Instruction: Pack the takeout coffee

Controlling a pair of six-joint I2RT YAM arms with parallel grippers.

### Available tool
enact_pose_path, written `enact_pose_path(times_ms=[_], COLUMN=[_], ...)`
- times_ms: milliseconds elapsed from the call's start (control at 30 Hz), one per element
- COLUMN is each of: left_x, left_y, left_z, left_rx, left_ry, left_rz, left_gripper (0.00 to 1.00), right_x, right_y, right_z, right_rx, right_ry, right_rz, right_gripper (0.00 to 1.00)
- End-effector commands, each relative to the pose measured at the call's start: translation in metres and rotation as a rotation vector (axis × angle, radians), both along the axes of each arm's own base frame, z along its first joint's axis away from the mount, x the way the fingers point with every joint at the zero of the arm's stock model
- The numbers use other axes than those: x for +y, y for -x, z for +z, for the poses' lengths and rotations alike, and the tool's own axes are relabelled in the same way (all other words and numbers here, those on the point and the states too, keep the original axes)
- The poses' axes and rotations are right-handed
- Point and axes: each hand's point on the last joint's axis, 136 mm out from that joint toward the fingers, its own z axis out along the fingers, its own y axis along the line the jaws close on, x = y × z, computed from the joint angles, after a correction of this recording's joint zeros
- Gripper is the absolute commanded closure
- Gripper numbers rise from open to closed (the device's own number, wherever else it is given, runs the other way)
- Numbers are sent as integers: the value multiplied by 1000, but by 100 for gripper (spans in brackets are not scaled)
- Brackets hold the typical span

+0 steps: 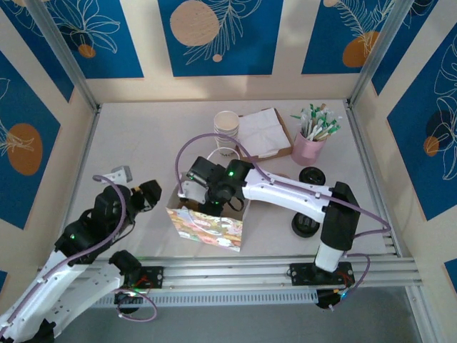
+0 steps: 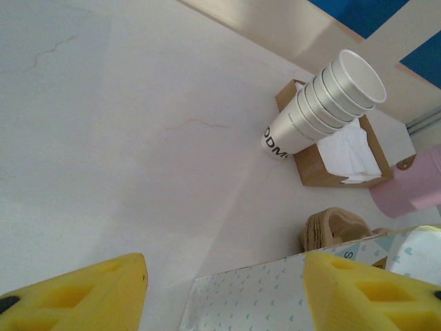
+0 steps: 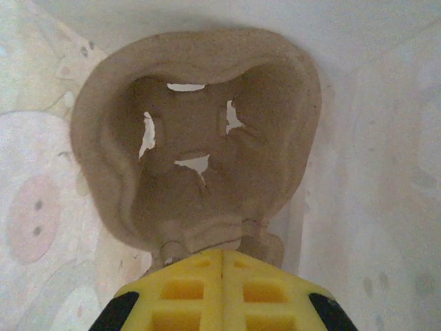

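From above, the paper gift bag [image 1: 207,227] stands on the desk [image 1: 143,143] near the arm bases. The right end effector [image 1: 216,199] dips into its open mouth, and the left end effector [image 1: 148,194] hangs just to the bag's left, apart from it. Farther back are the stack of paper cups [image 1: 227,123], a box of napkins [image 1: 264,133], a pink cup of stirrers [image 1: 310,145] and two black lids [image 1: 312,175]. From the left wrist, that end effector's yellow fingers [image 2: 76,296] stand wide apart and grip nothing; past them a brown pulp cup carrier [image 2: 337,224] peeks over the bag's rim. From the right wrist, the fingers are pressed together on the carrier's near edge, with the carrier low between the bag's printed walls. I judge the carrier is being seated in the bag. The next move probably calls for letting go once it lies flat, lifting straight out without snagging the bag walls, then fetching a cup.
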Motion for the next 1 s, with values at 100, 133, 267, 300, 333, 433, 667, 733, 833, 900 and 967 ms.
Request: enact_pose_path(times_ms=[100,133,267,300,333,433,667,733,833,900,967], left_x=[10,8,3,3,2,0,-1,-2,-4,-4,-4], left_y=[2,2,1,0,0,-1,0,0,0,0,0], left_z=[-14,-14,-14,-14,-14,-13,-9,-8,-7,-6,-5], left_rx=[32,32,35,34,34,34,25,24,26,27,23], left_ry=[-15,-13,-15,-15,-17,-14,0,3,6,6,11], left_rz=[44,36,14,14,11,4,-3,-6,-16,-17,-19], left_gripper=[38,38,38,38,38,38,38,37,37,37,37], right_x=[12,12,7,6,5,1,-7,-6,-4,-6,-10], right_y=[1,2,2,2,2,3,5,6,9,9,8], right_z=[-13,-16,-30,-34,-36,-46,-67,-70,-74,-82,-87], right_rx=[59,66,82,84,87,98,116,123,134,125,114], right_ry=[-16,-8,26,37,43,68,120,120,122,144,173], right_rz=[-7,-7,-13,-17,-20,-26,-45,-50,-48,-47,-54], right_gripper=[100,100,100,100,100,100,100,100,100,100,100])
